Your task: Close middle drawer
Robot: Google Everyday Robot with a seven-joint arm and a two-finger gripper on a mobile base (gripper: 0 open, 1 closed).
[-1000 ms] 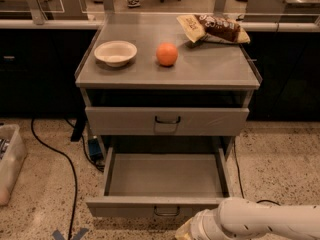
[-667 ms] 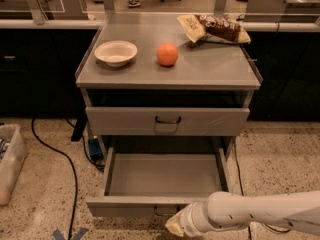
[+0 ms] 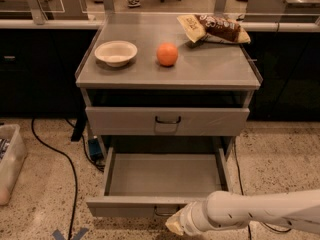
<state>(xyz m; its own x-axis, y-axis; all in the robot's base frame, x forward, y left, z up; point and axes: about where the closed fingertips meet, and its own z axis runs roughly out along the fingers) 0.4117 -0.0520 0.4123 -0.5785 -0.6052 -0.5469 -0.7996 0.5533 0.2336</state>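
The middle drawer (image 3: 129, 206) is a wide shallow grey metal drawer, pulled far out of the cabinet, and its inside is empty. Its small dark handle (image 3: 161, 213) at the centre of the front panel is partly hidden by my arm. My gripper (image 3: 176, 225) is at the end of the white arm that comes in from the lower right. It is low in front of the drawer's front panel, just right of the handle. The lowest drawer is hidden under the open one.
The top drawer front (image 3: 210, 121) is pushed in under the tabletop (image 3: 215, 70). On the tabletop are a white bowl (image 3: 116, 52), an orange (image 3: 167, 54) and a chip bag (image 3: 215, 30). A black cable (image 3: 67, 161) and a plastic bin (image 3: 10, 159) are on the floor at left.
My arm has moved left along the bottom of the view. The gripper is now in front of the open drawer's front panel near its handle. The drawer has not moved.
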